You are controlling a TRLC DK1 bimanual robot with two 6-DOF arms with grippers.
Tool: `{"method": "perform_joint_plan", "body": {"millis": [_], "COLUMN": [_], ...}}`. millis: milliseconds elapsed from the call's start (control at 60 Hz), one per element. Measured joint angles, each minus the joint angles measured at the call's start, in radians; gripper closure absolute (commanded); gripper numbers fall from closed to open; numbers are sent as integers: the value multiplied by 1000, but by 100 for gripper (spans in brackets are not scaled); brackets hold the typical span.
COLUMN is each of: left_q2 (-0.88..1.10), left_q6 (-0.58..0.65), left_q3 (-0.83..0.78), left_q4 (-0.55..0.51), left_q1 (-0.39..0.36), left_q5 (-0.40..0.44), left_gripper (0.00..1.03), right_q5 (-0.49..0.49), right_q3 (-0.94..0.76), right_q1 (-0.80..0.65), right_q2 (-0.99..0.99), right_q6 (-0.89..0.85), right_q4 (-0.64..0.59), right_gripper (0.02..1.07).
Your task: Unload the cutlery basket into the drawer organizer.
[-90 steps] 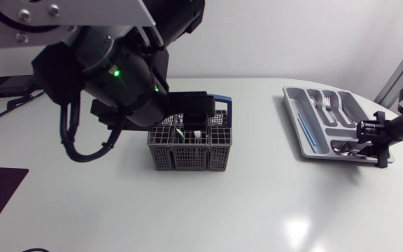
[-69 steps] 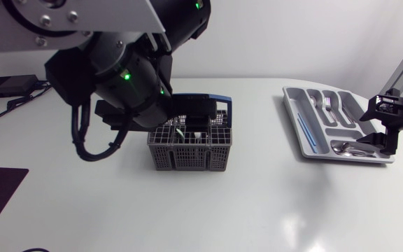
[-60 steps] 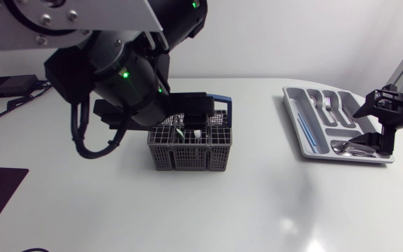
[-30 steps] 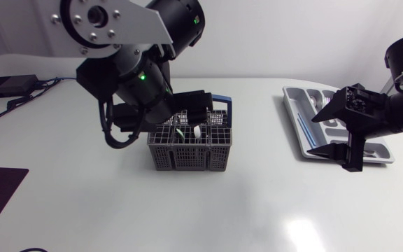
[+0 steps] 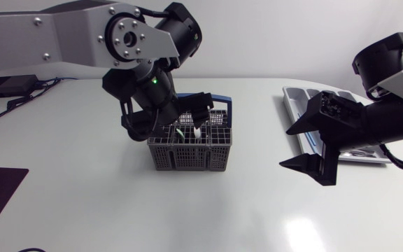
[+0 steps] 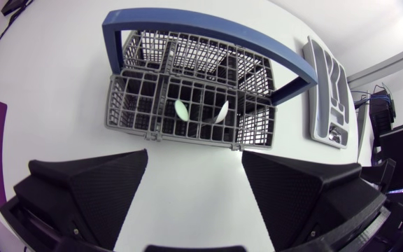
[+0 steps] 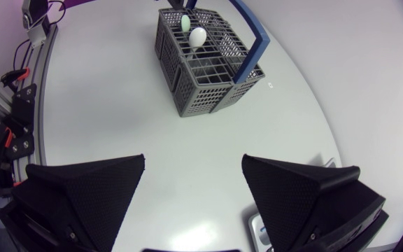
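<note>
Jaws of both grippers are standing released, each pair spread wide with nothing between the fingers. Above the basket (image 6: 187, 105) the left gripper (image 6: 194, 155) is hanging, pointing down at it. In the left wrist view the grey wire basket is lying ahead of the open fingers, clear of both. Seen from the head camera, the left arm (image 5: 61, 31) is coming in from the upper left of the frame and is ending over the basket's rear half, just left of centre.

The basket is sitting upright on the white table (image 5: 82, 196), its blue handle (image 5: 222, 99) arching over the top. Two pale utensil ends, one greenish (image 6: 180, 108) and one white (image 6: 221, 112), are sticking up from the middle compartments. What kind of cutlery they are cannot be told.

At the right of the head frame the right gripper (image 5: 285, 147) is hovering over bare table, between basket and organizer (image 5: 292, 98). Its fingertips are pointing toward the basket and are well apart from it. The right arm (image 5: 390, 59) is covering much of the organizer, which is lying at the upper right of the frame. Its contents are not showing clearly.

In the right wrist view the basket is standing far ahead of the open fingers, with the two pale ends at its far side.
</note>
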Motion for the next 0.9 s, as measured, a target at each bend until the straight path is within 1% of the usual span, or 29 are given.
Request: {"method": "perform_joint_plan", "body": {"millis": [217, 383, 483, 700, 783, 900], "left_q2": [28, 50, 61, 73, 79, 80], "left_q6": [-44, -52, -63, -82, -97, -105], "left_q3": [19, 26, 26, 26, 27, 27], "left_q4": [14, 30, 33, 48, 58, 60], "left_q1": [22, 46, 61, 88, 92, 92], "left_q5": [47, 52, 70, 81, 88, 92], "left_gripper": [10, 10, 11, 14, 21, 22], "right_q5": [0, -1, -2, -5, -5, -5], "right_q3": [-4, -4, -3, -3, -3, -3], "right_q1": [62, 121, 142, 191, 207, 227], "right_q2": [0, -2, -11, -15, -14, -13], "right_q6": [134, 243, 295, 378, 404, 430], "right_q4": [38, 48, 69, 100, 119, 126], "right_gripper": [7, 7, 7, 7, 7, 7]}}
